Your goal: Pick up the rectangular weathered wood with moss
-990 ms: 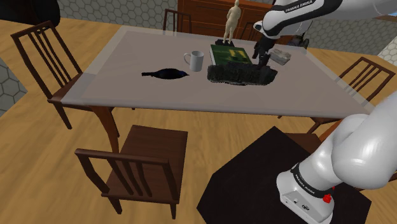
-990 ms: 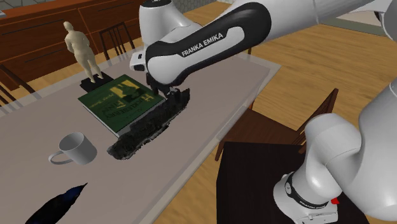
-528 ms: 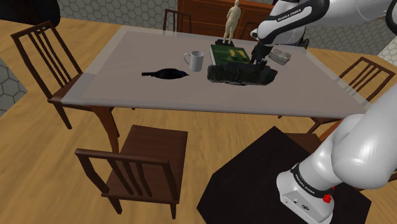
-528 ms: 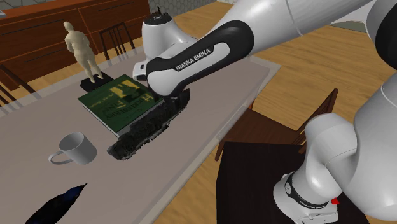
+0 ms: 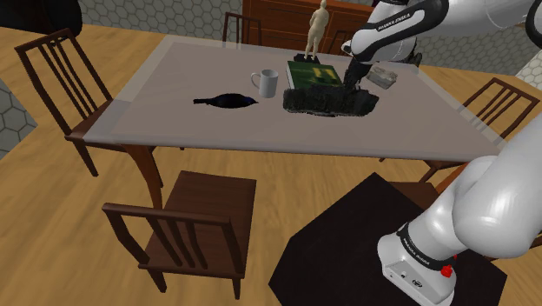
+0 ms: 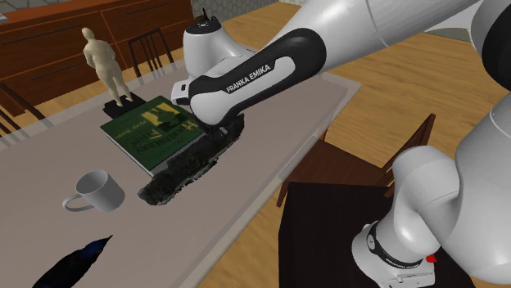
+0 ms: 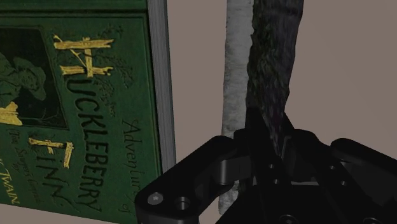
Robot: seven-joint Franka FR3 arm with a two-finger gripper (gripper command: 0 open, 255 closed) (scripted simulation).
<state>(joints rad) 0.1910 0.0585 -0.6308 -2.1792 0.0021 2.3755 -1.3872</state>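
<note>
Fingers (image 7: pixel 304 149) first: the gripper (image 7: pixel 267 137) is clamped on one end of the mossy wood (image 7: pixel 270 63), with a black finger tight against each side of the strip. The rest of the wood runs away from the hand, flat on the table (image 5: pixel 174 122). It's not lifted.

The wood (image 5: pixel 328 102) lies alongside the long edge of the green book (image 5: pixel 311 74), on the side nearer the stand. The wrist view shows a thin strip of bare table between them. In the shoulder view the gripper (image 5: pixel 353 85) comes down on the wood's right-hand end.

Counts for the table:
- one piece of wood (image 6: pixel 188 168)
- one book (image 6: pixel 151 131), with Huckleberry Finn on the cover (image 7: pixel 76 108)
- one white mug (image 5: pixel 266 83)
- one tan figurine (image 5: pixel 316 30) behind the book
- one dark blue feather-looking thing (image 5: pixel 228 101)
- one small grey object (image 5: pixel 383 76) past the gripper

I can count four wooden chairs (image 5: pixel 193 228) in the shoulder view.

Versus a second ago, the arm has dropped. The forearm (image 6: pixel 246 78) sits lower but the wood's end still shows. Versus half a second ago, I can barely see any change. The wood, book and mug haven't budged.
</note>
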